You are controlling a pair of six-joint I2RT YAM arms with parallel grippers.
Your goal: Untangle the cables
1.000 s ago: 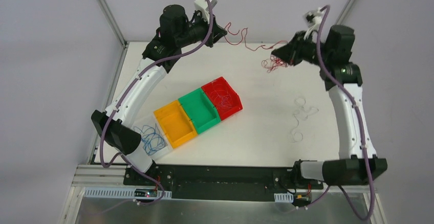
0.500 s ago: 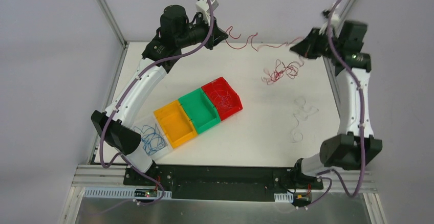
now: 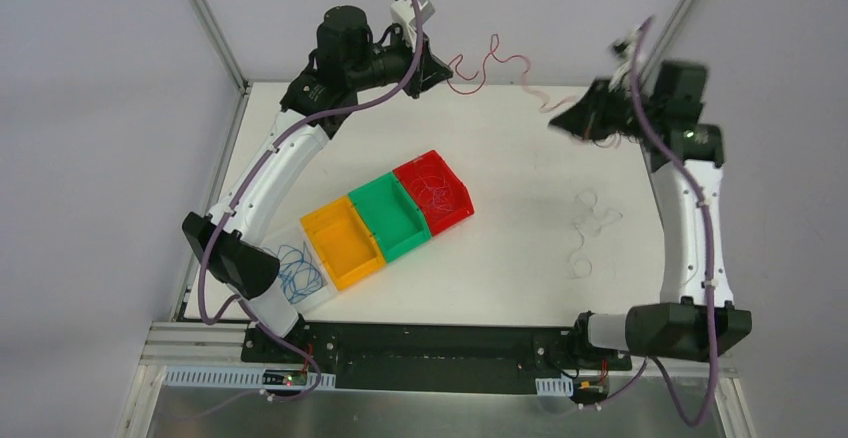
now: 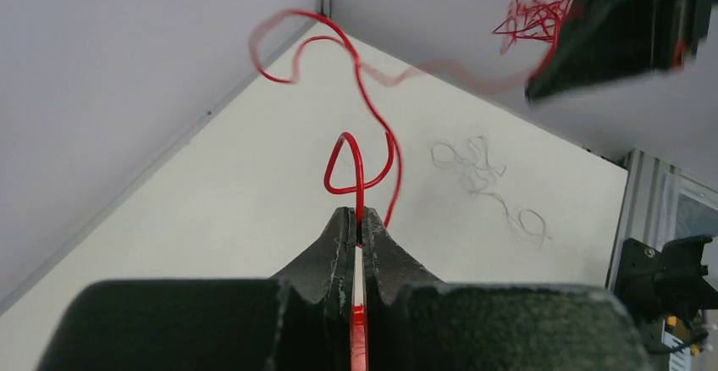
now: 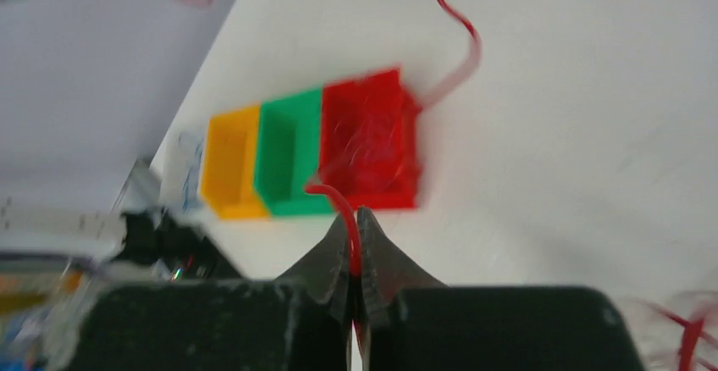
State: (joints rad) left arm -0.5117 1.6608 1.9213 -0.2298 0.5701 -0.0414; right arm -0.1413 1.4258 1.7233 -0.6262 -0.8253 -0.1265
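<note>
My left gripper (image 3: 441, 70) is raised at the back of the table and shut on one end of a bright red cable (image 3: 497, 59). In the left wrist view the jaws (image 4: 357, 221) pinch that cable (image 4: 358, 163). The curly cable runs in the air to my right gripper (image 3: 562, 121), which is shut on it (image 5: 354, 229). A red tangle (image 4: 533, 17) hangs at the right gripper. A white cable (image 3: 590, 221) lies on the table on the right. A blue cable (image 3: 294, 267) lies in the clear bin.
Four bins stand in a slanted row left of centre: clear (image 3: 322, 296), orange (image 3: 342, 243), green (image 3: 390, 216) and red (image 3: 457, 217), the red one holding thin red wires. Metal frame posts rise at the back corners.
The right gripper swung out to the back right and came back lower. The red tangle stayed hanging at the right gripper. The left gripper shifted slightly sideways.
</note>
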